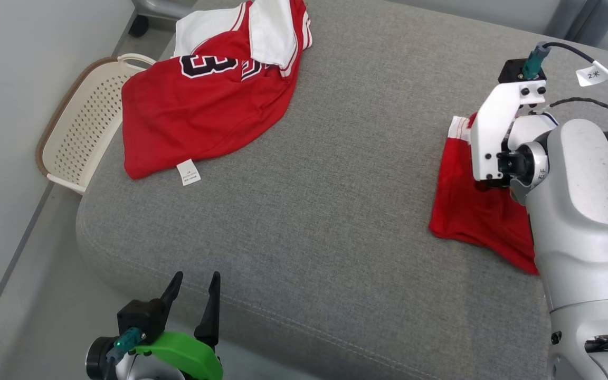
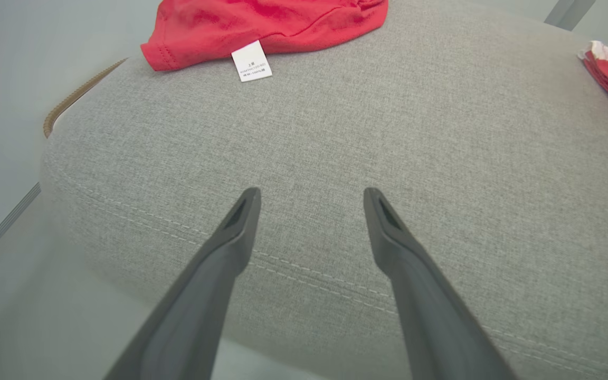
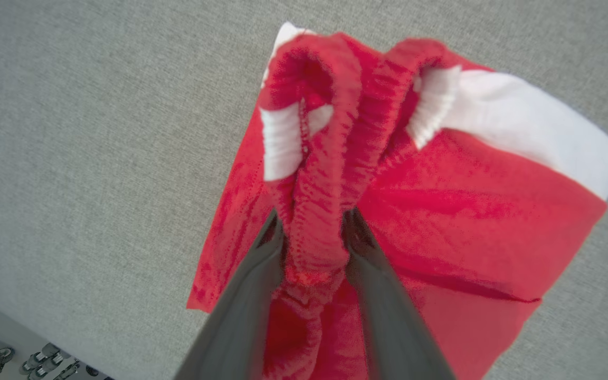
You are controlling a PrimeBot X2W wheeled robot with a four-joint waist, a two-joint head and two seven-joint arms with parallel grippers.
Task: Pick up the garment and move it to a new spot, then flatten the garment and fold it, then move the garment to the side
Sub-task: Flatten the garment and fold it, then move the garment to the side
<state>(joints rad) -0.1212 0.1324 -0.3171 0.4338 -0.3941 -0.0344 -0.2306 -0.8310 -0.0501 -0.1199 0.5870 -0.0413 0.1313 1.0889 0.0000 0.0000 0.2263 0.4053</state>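
- The cushion (image 1: 335, 211) is the wide grey seat that carries everything here.
- A red jersey (image 1: 203, 116) lies crumpled on the cushion's far left corner, well apart from the work in hand.
- The shorts (image 1: 473, 221) lie folded into a small red packet at the cushion's right side. They look light, limp and a little slick. I'd expect them to sag and come unfolded if lifted by a single layer.
- The waistband (image 3: 325, 158) is the best hold, I reckon. It is thick, gathered elastic, and pinching it takes in every layer at once.
- The right gripper (image 3: 314, 227) stands over the shorts, fingers pointing down at the cushion. Its jaws are narrow and grasp the bunched waistband from both sides.
- The left gripper (image 1: 196, 277) hangs off the cushion's near edge, jaws spread wide, holding and touching nothing.
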